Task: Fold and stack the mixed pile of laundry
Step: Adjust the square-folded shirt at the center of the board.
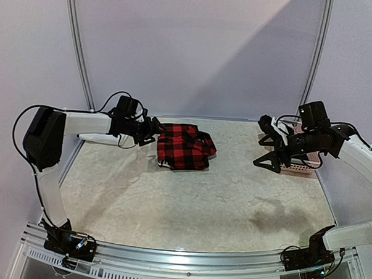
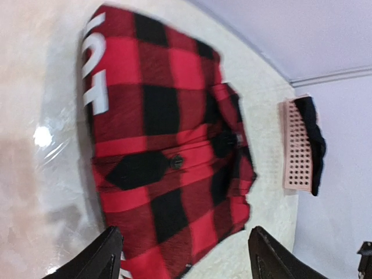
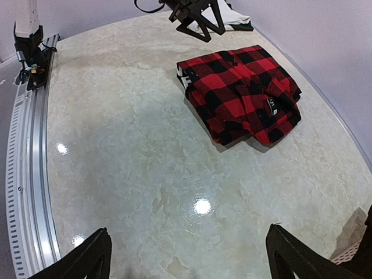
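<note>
The folded red-and-black flannel shirt (image 1: 184, 146) lies at the far middle of the table (image 1: 189, 201). The left gripper (image 1: 154, 129) sits just beside the shirt's left edge, fingers spread and holding nothing. The right gripper (image 1: 264, 143) gapes wide and empty, partly hiding the pink basket (image 2: 296, 145). The dark cloth (image 2: 315, 139) inside the basket is hard to identify.

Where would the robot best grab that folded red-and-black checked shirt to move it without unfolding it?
Probably the edge facing the left fingers, coming in low from that side. The red-and-black checked flannel shirt lies flat as a compact folded bundle, so pinching all its layers at one edge should keep the fold, and those open fingers sit right beside it.
</note>
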